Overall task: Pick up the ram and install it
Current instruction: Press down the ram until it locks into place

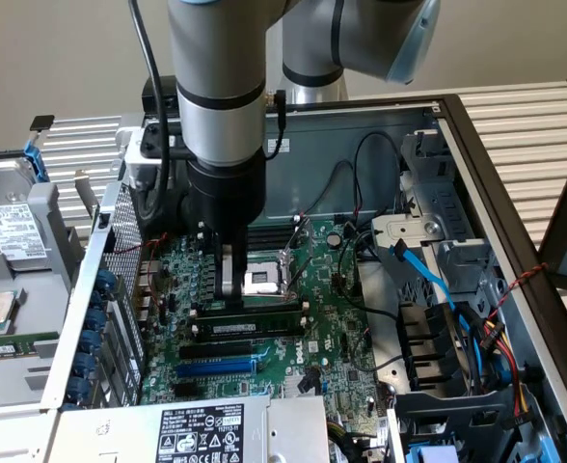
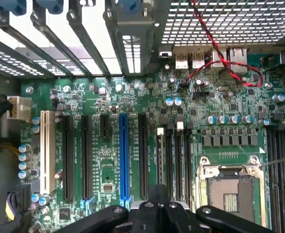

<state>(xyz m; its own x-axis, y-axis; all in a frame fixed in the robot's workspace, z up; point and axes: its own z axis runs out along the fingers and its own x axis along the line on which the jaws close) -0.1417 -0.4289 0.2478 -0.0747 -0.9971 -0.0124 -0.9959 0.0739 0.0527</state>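
Shut end effector (image 1: 231, 285) above ram (image 1: 250, 309), case walls close

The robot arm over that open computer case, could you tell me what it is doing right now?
The arm has its gripper lowered into the computer case, fingers closed, just above the memory slots on the motherboard. A stick with a white label, apparently the ram, sits in one slot near the CPU socket. I cannot tell if the fingers touch it.
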